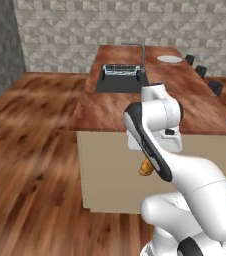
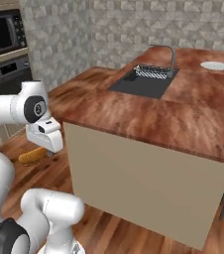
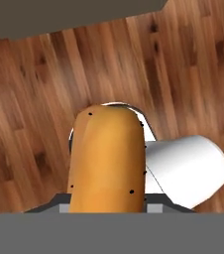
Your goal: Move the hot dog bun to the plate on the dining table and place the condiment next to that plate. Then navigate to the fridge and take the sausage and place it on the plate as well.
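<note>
1. Tool (image 3: 106,211) is narrowed around the hot dog bun (image 3: 106,158), gripping it; in the hand view the golden-tan bun rises from between the tips and covers them, so the finger pads themselves cannot be made out.
2. The bun hangs in the air over the wooden floor (image 3: 34,99), not resting on any surface. In the left base view a small tan end of it (image 1: 145,167) pokes out under the hand, in front of the pale side panel of the bench (image 1: 110,175). In the right base view it (image 2: 33,157) juts out to the left beneath the white hand, lying roughly level.
3. The dining table (image 2: 183,114), a reddish-brown bench, stands ahead of the robot, with the held bun below the level of its top and just short of its near end.
4. The plate (image 1: 169,59) lies flat at the far end of the bench, well apart from the bun; it (image 2: 215,65) sits beyond the dark inset sink (image 2: 143,82) and the tap (image 2: 171,54).
5. A dark oven front (image 2: 5,54) shows at the wall on the left of the right base view.
</note>
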